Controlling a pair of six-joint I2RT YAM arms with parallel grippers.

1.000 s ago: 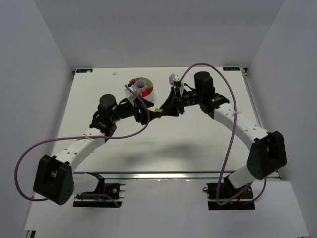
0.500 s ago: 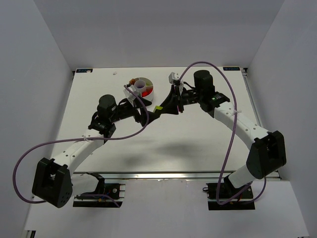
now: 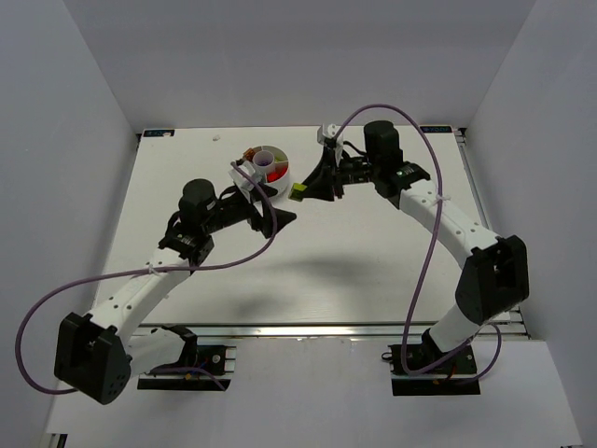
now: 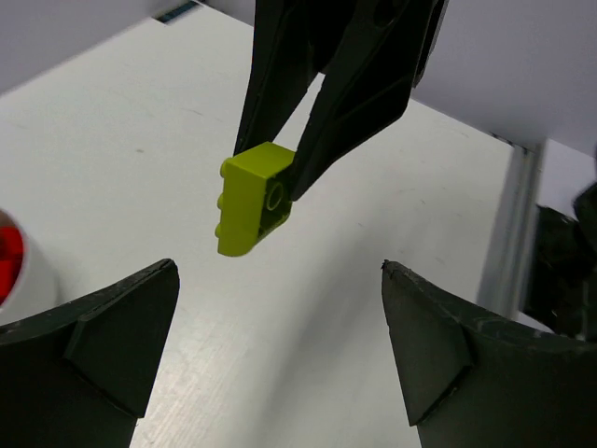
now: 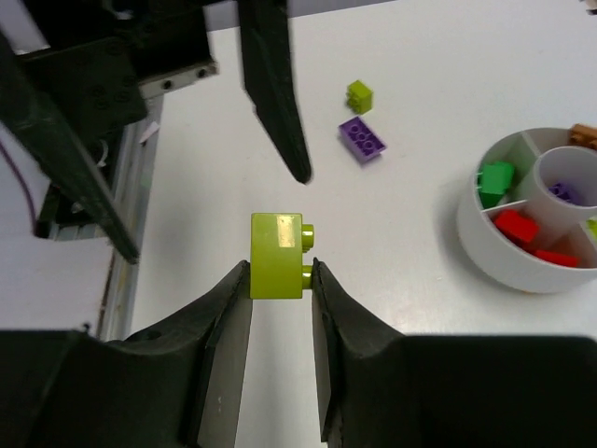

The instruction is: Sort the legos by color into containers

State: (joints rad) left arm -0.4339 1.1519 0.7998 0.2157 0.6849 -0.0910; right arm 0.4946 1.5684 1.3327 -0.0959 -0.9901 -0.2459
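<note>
My right gripper (image 5: 280, 271) is shut on a lime-yellow lego (image 5: 276, 255) and holds it above the table, just right of the white dish (image 3: 277, 175). The brick also shows in the top view (image 3: 298, 191) and in the left wrist view (image 4: 254, 198), pinched between the right fingers (image 4: 322, 140). My left gripper (image 4: 280, 271) is open and empty, below and near side of the brick (image 3: 278, 217). The dish (image 5: 485, 252) holds green (image 5: 497, 175) and red (image 5: 516, 226) legos in its wedges and a purple one (image 5: 562, 191) in the centre well.
A purple lego (image 5: 362, 140) and a small lime-yellow lego (image 5: 359, 95) lie loose on the table beyond the left gripper's fingers (image 5: 275, 103). An orange lego (image 5: 586, 135) sits at the dish's far side. White walls ring the table.
The right gripper has carried the lime-yellow lego a little way toward the dish. The left gripper has stayed about where it was.
</note>
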